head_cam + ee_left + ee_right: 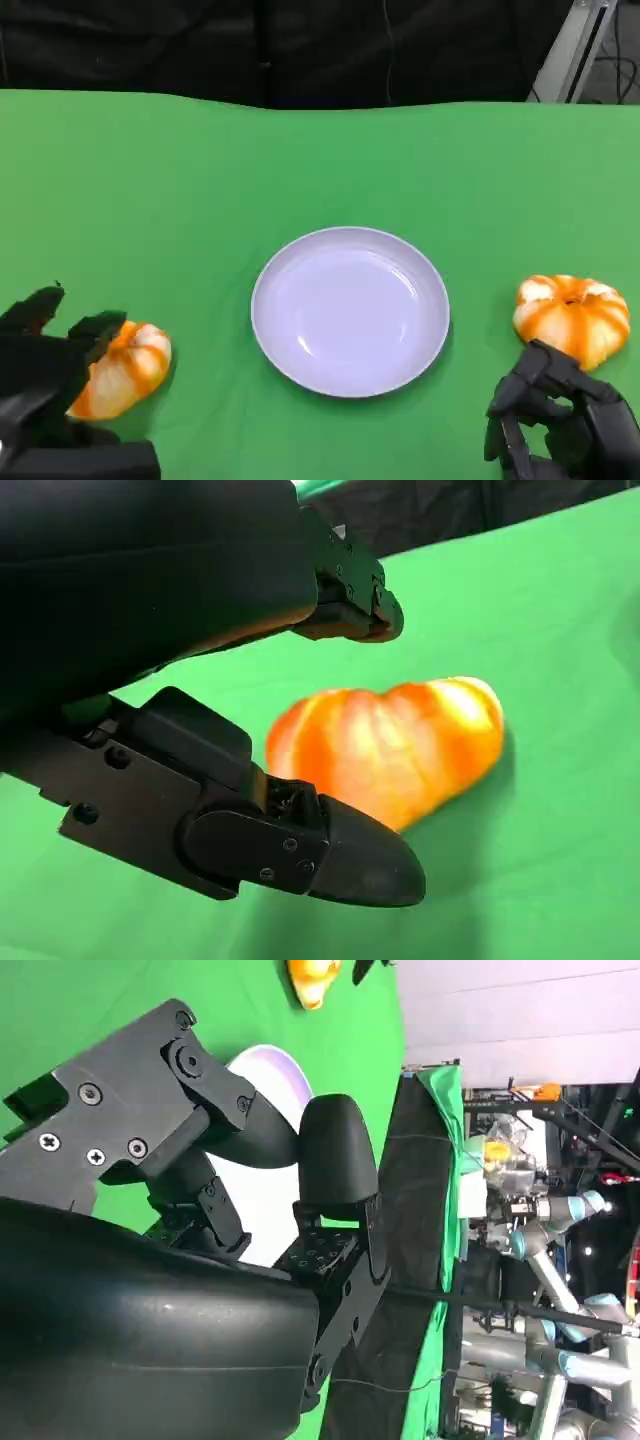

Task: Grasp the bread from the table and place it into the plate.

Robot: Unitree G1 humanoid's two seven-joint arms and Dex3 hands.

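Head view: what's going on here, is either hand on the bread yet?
The left hand is at the left bread roll, fingers open on either side of it, not closed on it in the left wrist view. The right hand sits just short of the right bread roll, holding nothing. Both rolls lie on the green table. The white plate between them has no bread in it.

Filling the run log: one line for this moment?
left hand: open around orange-white bread roll | right hand: closed, empty | round white plate: empty
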